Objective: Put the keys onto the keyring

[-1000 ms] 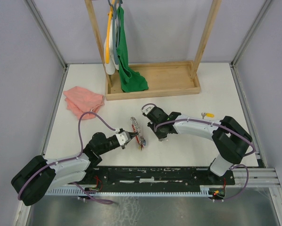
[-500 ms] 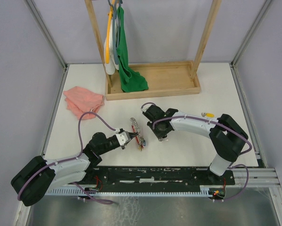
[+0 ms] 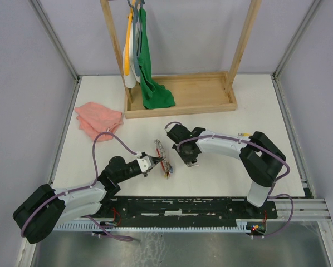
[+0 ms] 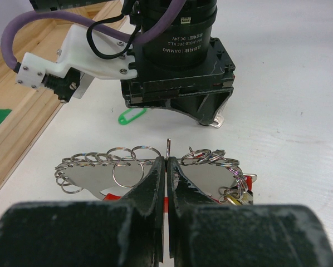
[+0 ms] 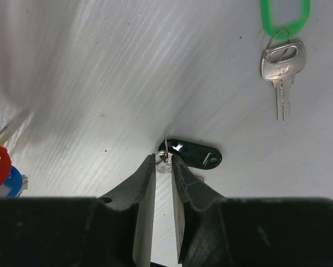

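**Operator:** What does my right wrist view give that the top view hides?

**Spotter:** The black-tagged key (image 5: pixel 191 154) on the table (image 3: pixel 211 119), its small ring upright between your right claw's (image 5: pixel 163 162) tips. The green-tagged key (image 5: pixel 282 53) lies well apart. From above, your wrist covers that one and part of the black-tagged one.

**Operator:** What's around?

**Spotter:** A pink cloth (image 3: pixel 98 119), a wooden rack (image 3: pixel 180 103), and a yellow-tagged key (image 3: pixel 245 135) to the right.

**Operator:** And the claws?

**Spotter:** Your left claw (image 4: pixel 166 167) is clamped on the keyring (image 4: pixel 108 160). Your right jaws stand narrowly apart astride the ring; I cannot tell whether they pinch it.
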